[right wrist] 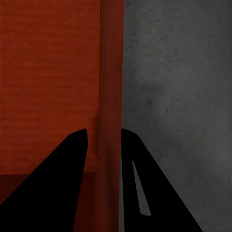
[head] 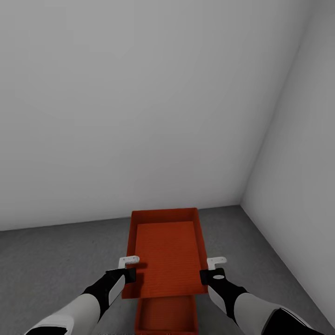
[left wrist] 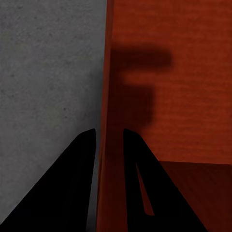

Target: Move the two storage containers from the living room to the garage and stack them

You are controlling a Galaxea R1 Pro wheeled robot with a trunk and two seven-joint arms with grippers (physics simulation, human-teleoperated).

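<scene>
One orange-red storage container is held level between my two arms over the dark grey garage floor. My left gripper is shut on its left wall, and the left wrist view shows the gripper straddling that wall. My right gripper is shut on the right wall, again straddling it in the right wrist view. The second storage container lies lower and nearer to me, its far end hidden under the held one. Whether the two touch I cannot tell.
I face a corner of plain white-grey walls, with the side wall close on the right. Bare floor lies to the left and right of the containers.
</scene>
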